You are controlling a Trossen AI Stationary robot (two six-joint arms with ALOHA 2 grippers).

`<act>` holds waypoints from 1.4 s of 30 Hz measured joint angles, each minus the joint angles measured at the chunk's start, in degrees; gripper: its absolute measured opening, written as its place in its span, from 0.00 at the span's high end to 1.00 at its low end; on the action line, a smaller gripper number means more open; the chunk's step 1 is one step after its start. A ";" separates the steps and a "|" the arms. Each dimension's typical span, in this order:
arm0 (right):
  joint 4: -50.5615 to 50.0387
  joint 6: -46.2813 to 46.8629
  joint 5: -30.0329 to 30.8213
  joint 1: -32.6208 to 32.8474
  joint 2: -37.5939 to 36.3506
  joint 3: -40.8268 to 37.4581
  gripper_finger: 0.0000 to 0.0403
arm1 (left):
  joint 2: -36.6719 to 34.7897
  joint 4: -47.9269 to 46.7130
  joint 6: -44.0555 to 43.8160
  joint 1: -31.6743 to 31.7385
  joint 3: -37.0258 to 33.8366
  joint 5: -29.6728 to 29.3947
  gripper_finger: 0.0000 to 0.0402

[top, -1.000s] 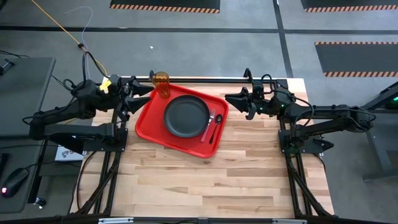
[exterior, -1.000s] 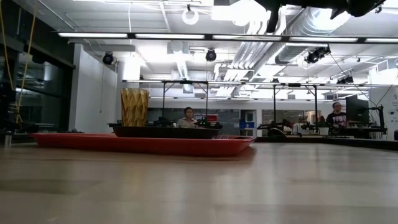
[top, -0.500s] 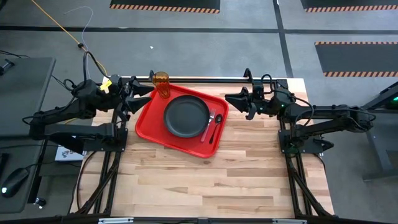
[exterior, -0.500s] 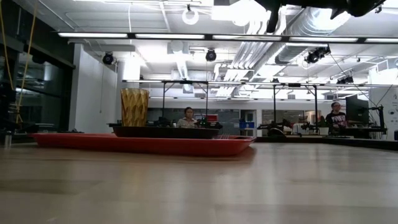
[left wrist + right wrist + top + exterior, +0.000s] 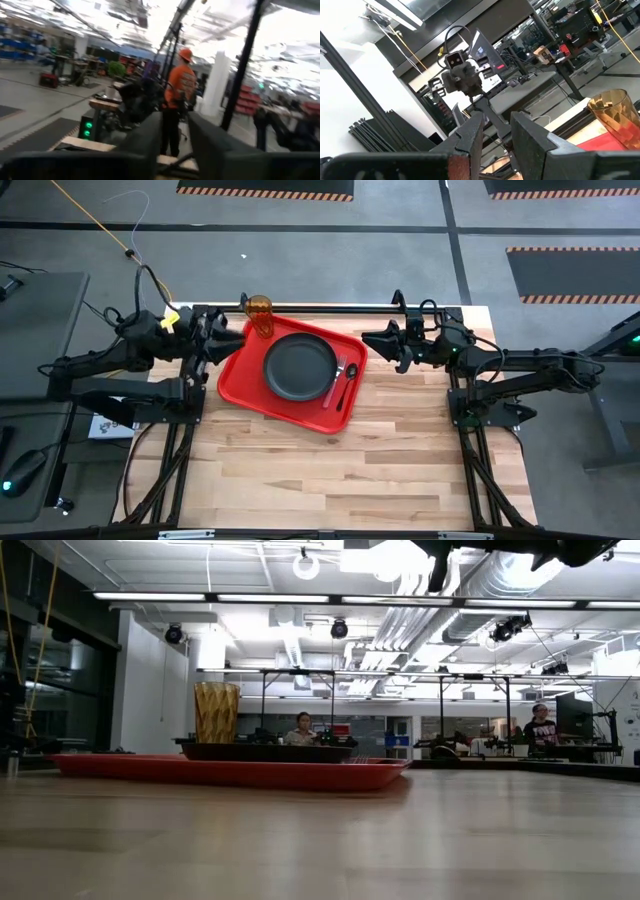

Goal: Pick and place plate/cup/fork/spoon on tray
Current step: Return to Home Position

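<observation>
Light wood worktop [image 5: 330, 460] is sitting on a grey floor. Yellow cable [image 5: 95, 222] is trailing over the floor past its far left corner. Hazard-striped mats [image 5: 265, 188] are lying further back. Computer mouse [image 5: 22, 473] is lying on a dark surface off to the left. Across the room, a seated person [image 5: 300, 730] is facing this way and a standing person [image 5: 541, 725] is showing far right. Person in an orange shirt [image 5: 180, 92] and hard hat is standing by dark equipment.

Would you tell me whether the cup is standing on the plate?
No, the cup stands at the tray's corner, apart from the plate.
</observation>
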 joint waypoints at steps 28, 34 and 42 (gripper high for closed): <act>-0.45 3.00 0.57 -0.01 -0.02 0.00 0.77 | -14.70 -2.51 -4.76 -1.83 -20.01 -2.77 1.00; -0.52 4.26 0.57 0.00 -0.02 0.00 0.77 | -19.08 15.54 -9.68 -4.21 -33.64 -5.89 1.00; -0.92 4.26 0.57 0.00 -0.02 0.00 0.77 | -20.20 18.53 -11.59 -10.35 -40.05 -12.20 1.00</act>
